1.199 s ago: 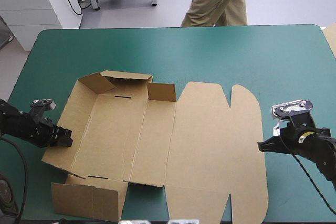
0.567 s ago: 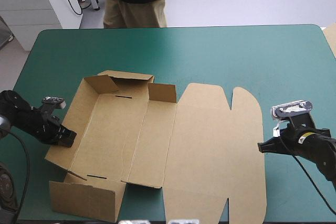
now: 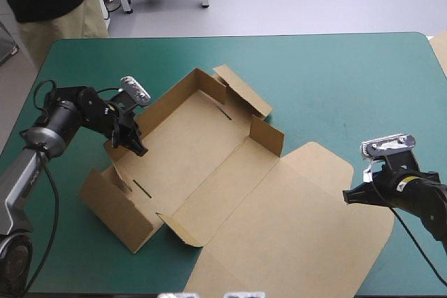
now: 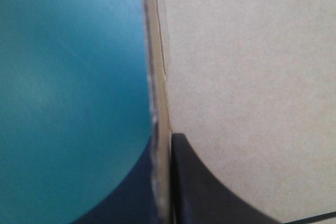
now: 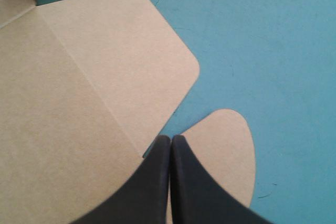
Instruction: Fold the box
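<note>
two grippers are at the table (image 3: 335, 75), and only one is holding anything. the left gripper (image 3: 135, 146) is pinched onto the box (image 3: 209, 165). a raised wall (image 3: 171, 95) is caught near its corner, and in the left wrist view the board edge is seen running straight into the nearly met fingers. the right gripper (image 3: 347, 195) is closed on nothing. its tips are met in a point just at the rim of the lid (image 3: 307, 221), beside a small rounded flap (image 5: 226, 150).

the box lies skewed at mid-table, with the tray toward the left arm and the lid flat toward the right. turning the whole box on the table is judged to be the step in hand. afterwards the wall should be turned about its crease rather than dragged, or the whole sheet may be slid. the lid could then be pinned by the right tips as an anchor. corner flaps are best tucked once the wall stands square.
</note>
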You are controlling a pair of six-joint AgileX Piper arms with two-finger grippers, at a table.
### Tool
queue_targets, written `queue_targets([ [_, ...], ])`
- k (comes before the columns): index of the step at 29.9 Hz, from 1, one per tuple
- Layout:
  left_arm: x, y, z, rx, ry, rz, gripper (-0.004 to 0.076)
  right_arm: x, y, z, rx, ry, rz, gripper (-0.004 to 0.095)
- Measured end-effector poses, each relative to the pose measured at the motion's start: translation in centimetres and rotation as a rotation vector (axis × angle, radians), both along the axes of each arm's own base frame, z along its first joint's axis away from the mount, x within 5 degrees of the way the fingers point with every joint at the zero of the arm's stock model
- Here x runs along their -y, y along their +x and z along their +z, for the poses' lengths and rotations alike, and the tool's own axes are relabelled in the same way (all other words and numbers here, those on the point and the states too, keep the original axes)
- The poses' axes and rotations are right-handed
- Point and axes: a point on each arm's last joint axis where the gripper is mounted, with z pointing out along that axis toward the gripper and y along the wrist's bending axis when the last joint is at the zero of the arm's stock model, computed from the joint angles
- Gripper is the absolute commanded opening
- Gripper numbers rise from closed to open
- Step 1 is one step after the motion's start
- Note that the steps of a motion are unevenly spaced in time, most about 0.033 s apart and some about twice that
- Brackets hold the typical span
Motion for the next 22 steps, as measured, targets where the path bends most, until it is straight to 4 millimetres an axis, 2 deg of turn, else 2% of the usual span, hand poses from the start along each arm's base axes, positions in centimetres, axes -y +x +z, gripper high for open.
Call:
queue_targets([
  [12, 9.7, 4.2, 1.3, 0.269, 0.163, -0.298, -0.0008, 0.0, 0.0, 0.0, -0.007, 0.012, -0.014, -0.0021],
  [18, 13.5, 4.2, 3.7, 0.555, 0.229, -0.435, -0.0008, 0.0, 0.0, 0.0, -0.008, 0.016, -0.02, -0.0021],
  [22, 15.6, 3.6, 4.5, 0.674, 0.257, -0.519, -0.0008, 0.0, 0.0, 0.0, -0.008, 0.017, -0.02, -0.0021],
])
